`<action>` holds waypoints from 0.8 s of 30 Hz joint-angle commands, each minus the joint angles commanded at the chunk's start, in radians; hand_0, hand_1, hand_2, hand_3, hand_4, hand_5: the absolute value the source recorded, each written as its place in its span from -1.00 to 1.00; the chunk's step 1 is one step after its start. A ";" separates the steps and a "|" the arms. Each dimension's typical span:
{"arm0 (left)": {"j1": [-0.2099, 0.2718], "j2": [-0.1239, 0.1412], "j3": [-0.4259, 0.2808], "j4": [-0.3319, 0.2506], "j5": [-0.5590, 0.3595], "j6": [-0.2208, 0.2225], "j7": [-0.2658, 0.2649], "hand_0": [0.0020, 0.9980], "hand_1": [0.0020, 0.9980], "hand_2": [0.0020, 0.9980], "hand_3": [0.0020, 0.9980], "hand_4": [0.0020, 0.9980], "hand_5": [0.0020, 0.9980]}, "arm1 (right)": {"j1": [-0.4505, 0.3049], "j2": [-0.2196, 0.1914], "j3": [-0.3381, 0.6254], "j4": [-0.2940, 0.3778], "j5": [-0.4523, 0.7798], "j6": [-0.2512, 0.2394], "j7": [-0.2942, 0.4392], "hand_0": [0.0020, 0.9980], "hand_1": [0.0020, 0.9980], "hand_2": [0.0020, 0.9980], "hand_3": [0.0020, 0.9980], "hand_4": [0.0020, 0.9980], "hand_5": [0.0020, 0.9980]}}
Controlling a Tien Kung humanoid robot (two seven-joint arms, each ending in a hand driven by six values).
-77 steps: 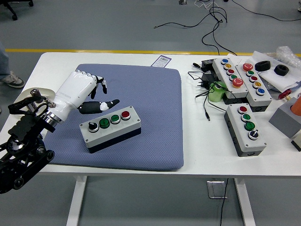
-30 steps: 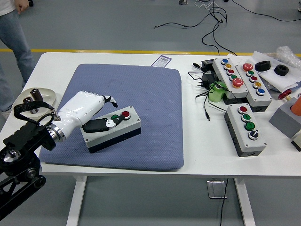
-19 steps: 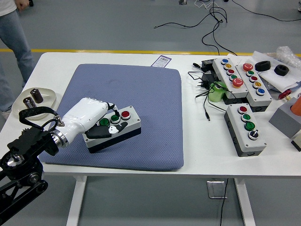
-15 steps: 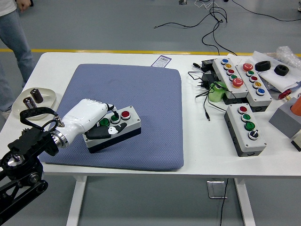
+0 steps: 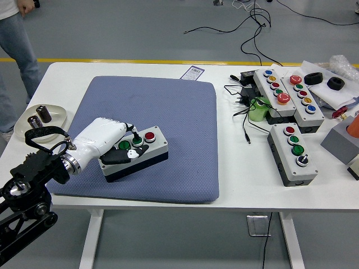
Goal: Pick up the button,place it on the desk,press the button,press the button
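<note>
A grey button box (image 5: 152, 149) with a dark base lies tilted on the blue mat (image 5: 168, 101), left of its middle. Its red button (image 5: 150, 136) and a green button (image 5: 137, 140) show, and a second green one (image 5: 124, 145) peeks out under the hand. My left hand (image 5: 128, 147), white-backed with black fingers, lies over the box's left half. Its fingers are curled down, one fingertip sits on the green button, and the thumb (image 5: 126, 154) rests along the front top edge. The box's leftmost knob is hidden. No right arm shows.
On the right stand three more button boxes (image 5: 295, 154) (image 5: 274, 92) (image 5: 305, 98), with black cables (image 5: 245, 106), a green object (image 5: 259, 110) and black rings (image 5: 335, 83). A small dish (image 5: 42, 115) sits at the left edge. A person's legs (image 5: 17, 39) show at the top left.
My left hand came down from above and left of the box onto its buttons. Over the last half second it drew back slightly to the left. The box stayed put.
</note>
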 joint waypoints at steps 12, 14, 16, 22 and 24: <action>-0.004 -0.006 0.008 0.033 0.007 -0.012 -0.009 -1.00 -1.00 -1.00 0.19 0.38 1.00 | 0.000 0.000 0.004 0.000 -0.004 0.000 0.001 0.08 0.34 0.42 0.27 -0.39 -0.69; -0.005 -0.006 0.010 0.041 0.012 -0.014 -0.008 -1.00 -1.00 -1.00 0.19 0.38 1.00 | 0.001 0.000 0.002 0.000 -0.002 0.000 0.001 0.08 0.34 0.42 0.27 -0.39 -0.69; -0.006 -0.007 0.008 0.051 0.022 -0.020 -0.010 -1.00 -1.00 -1.00 0.19 0.38 1.00 | 0.001 0.000 -0.001 0.000 -0.001 0.000 0.001 0.08 0.34 0.42 0.27 -0.39 -0.69; -0.005 -0.005 0.004 0.056 0.027 -0.033 -0.009 -1.00 -1.00 -1.00 0.18 0.38 1.00 | 0.001 0.000 -0.003 0.000 0.000 0.000 0.001 0.08 0.33 0.42 0.27 -0.39 -0.69; -0.004 -0.005 0.002 0.053 0.027 -0.025 -0.010 -1.00 -1.00 -1.00 0.18 0.38 1.00 | 0.001 0.000 -0.002 0.000 -0.001 0.000 0.001 0.08 0.33 0.42 0.27 -0.39 -0.69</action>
